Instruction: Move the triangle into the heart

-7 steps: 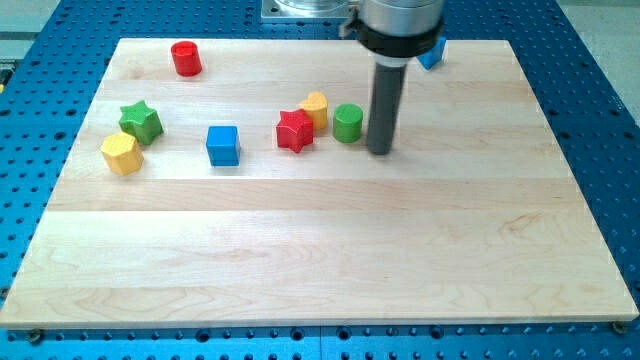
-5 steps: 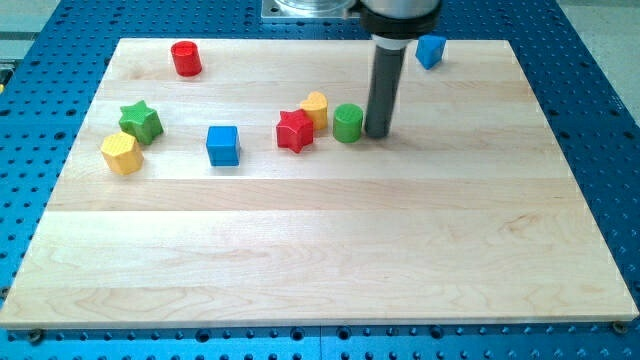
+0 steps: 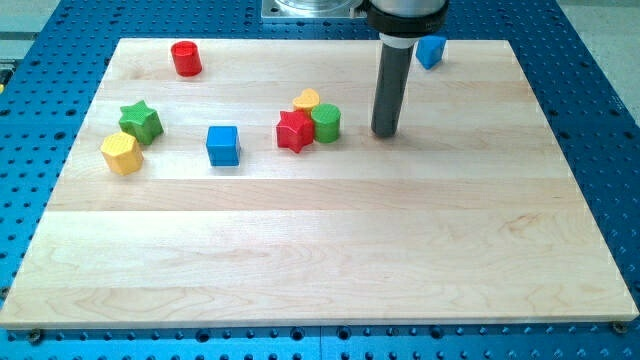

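My tip [image 3: 384, 133] rests on the counter [image 3: 330, 250], at 3 o'clock of the green cylinder [image 3: 325, 122], apart from it. I have no hand. The yellow heart [image 3: 307, 100] touches the cylinder and red star [image 3: 295, 131]. The blue block [image 3: 431, 50], shape unclear, sits at 1 o'clock.

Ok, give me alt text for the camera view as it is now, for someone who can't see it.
My tip stands on the wooden board, apart from and to the view's right of a tight cluster: green cylinder, red star and yellow heart. A blue block sits at the view's top edge behind the rod; a blue cube, green star, yellow block and red cylinder lie left.
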`<control>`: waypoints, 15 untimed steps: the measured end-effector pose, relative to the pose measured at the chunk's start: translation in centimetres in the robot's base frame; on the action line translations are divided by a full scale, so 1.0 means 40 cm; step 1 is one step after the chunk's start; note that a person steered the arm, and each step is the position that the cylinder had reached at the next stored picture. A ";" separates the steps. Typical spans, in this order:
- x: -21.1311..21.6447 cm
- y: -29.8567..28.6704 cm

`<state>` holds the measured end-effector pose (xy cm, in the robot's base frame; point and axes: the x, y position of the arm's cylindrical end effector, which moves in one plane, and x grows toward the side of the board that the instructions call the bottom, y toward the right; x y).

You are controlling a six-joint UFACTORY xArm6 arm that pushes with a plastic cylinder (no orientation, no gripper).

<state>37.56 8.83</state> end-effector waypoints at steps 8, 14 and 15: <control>-0.098 0.247; -0.372 0.573; -0.405 0.442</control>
<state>21.35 26.52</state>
